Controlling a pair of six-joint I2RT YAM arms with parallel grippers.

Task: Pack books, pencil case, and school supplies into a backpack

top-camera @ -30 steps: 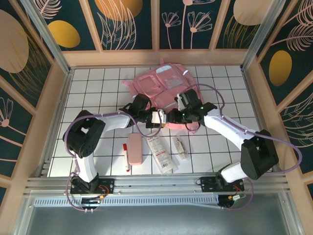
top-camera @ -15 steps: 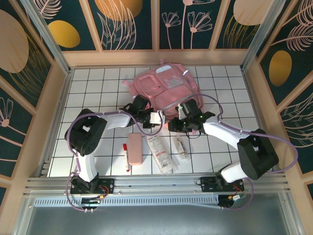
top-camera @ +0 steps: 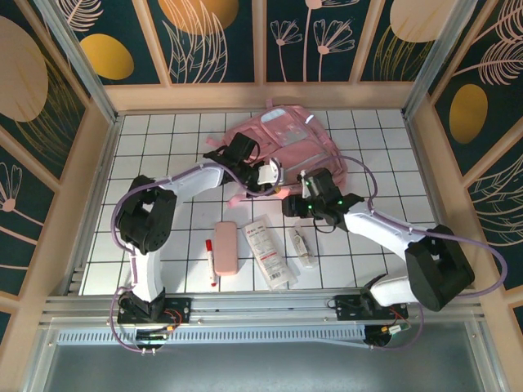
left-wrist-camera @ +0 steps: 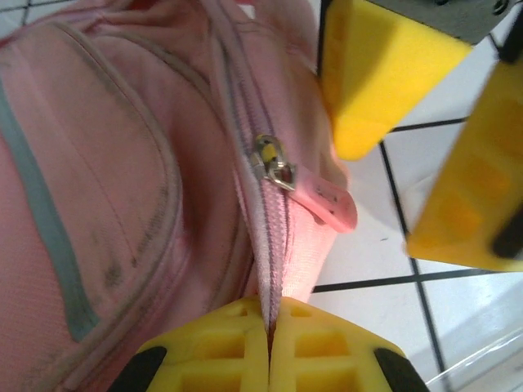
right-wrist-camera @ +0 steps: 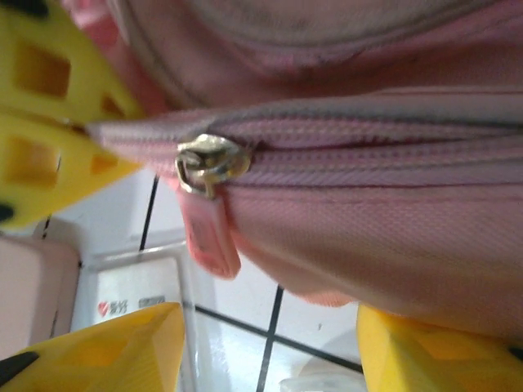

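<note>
I see a white gridded tabletop (top-camera: 155, 147) boxed by wood-framed navy panels (top-camera: 221, 41) bearing gold discs and pale leaves; the light looks even, possibly overhead.

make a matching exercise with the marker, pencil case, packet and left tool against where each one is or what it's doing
Things:
1. marker
2. pencil case
3. packet
4. left tool

Place or state:
a. between pencil case and tube
b. shut on a backpack seam
c. leftmost of the near row
d. between marker and packet

Pairs: 1-c, 2-d, 3-a, 4-b
</note>
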